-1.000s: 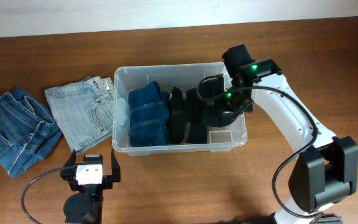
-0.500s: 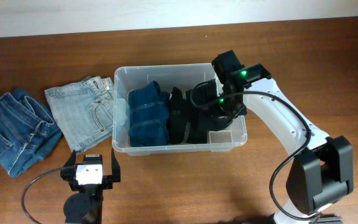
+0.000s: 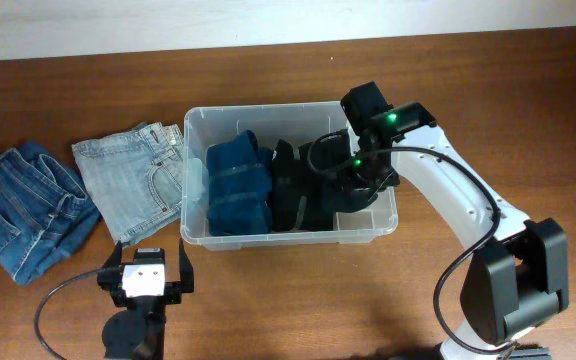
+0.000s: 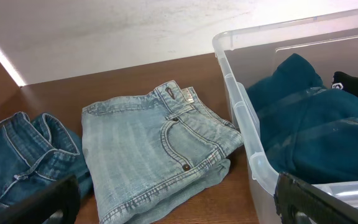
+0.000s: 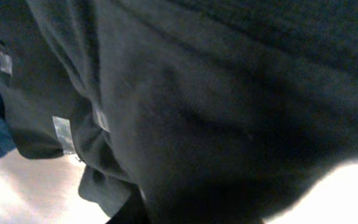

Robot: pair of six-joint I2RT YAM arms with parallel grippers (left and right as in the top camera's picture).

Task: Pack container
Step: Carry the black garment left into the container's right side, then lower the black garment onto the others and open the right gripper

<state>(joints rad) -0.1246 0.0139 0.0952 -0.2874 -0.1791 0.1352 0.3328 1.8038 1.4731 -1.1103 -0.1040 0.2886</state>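
1. Since a second ago the right arm (image 3: 448,190) has swung its wrist leftward and dipped lower into the container (image 3: 258,108). Over the last half second it has scarcely shifted.
2. Right arm pose: the white forearm runs from its base at the bench's (image 3: 268,300) front right corner diagonally back and left. The wrist is bent down over the container's right end, with two green lights lit.
3. The right hand (image 3: 353,185) is sunk among black clothing (image 3: 298,190). Its wrist view shows only dark folds, but its fingers are slightly open; I cannot tell whether they are moving.
4. The container sits mid-bench, with a blue garment (image 3: 238,185) at its left end and the black clothing from the middle to the right.
5. The left arm sits low at the bench's front edge. The left hand (image 3: 147,270) has its fingers spread wide with nothing between them.
6. Light jeans (image 3: 128,180) lie folded just beside the container's left wall, with dark jeans (image 3: 28,210) against them further left.
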